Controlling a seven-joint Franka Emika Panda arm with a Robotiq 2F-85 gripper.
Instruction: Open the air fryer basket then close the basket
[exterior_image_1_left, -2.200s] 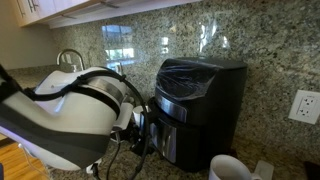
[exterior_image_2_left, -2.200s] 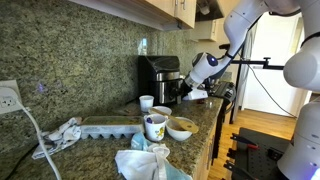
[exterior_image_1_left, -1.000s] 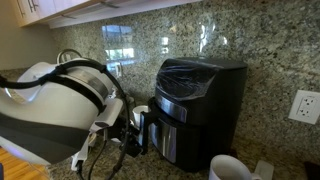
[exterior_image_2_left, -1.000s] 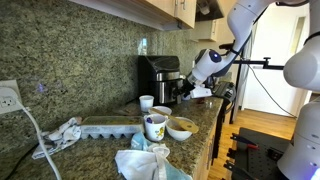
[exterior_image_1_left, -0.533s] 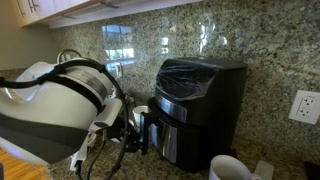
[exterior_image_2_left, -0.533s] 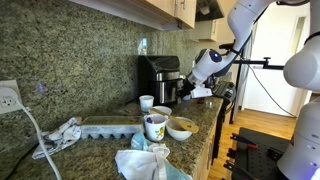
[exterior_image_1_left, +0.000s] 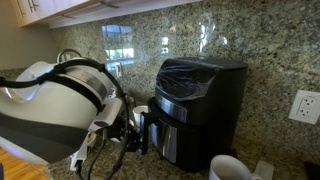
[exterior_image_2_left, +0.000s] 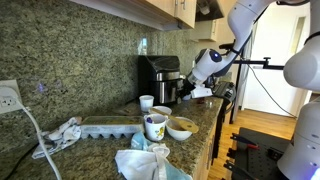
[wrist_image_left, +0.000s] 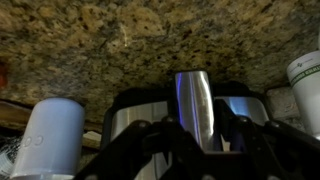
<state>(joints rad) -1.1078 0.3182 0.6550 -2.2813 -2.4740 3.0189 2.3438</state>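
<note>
Black and glossy, the air fryer (exterior_image_1_left: 200, 95) is standing against the granite backsplash (exterior_image_1_left: 270, 50) in an exterior view. The air fryer basket (exterior_image_1_left: 168, 138) is forming its lower front, with the handle (exterior_image_1_left: 149, 128) pointing left toward your gripper (exterior_image_1_left: 136, 135). You are holding the gripper right at that handle, but the white arm (exterior_image_1_left: 50, 110) is crowding the view, so I cannot tell whether it is clamped. A white mug (exterior_image_1_left: 228, 168) is sitting near, right of the fryer.

In an exterior view along the counter, the gripper (exterior_image_2_left: 187, 92) is hanging just right of the air fryer basket (exterior_image_2_left: 169, 92). The print on the patterned mug (exterior_image_2_left: 155, 126) is too small to read.

In the wrist view, the handle (wrist_image_left: 193, 105) is showing its silver face between the dark fingers (wrist_image_left: 150, 148), and contact is unclear.
</note>
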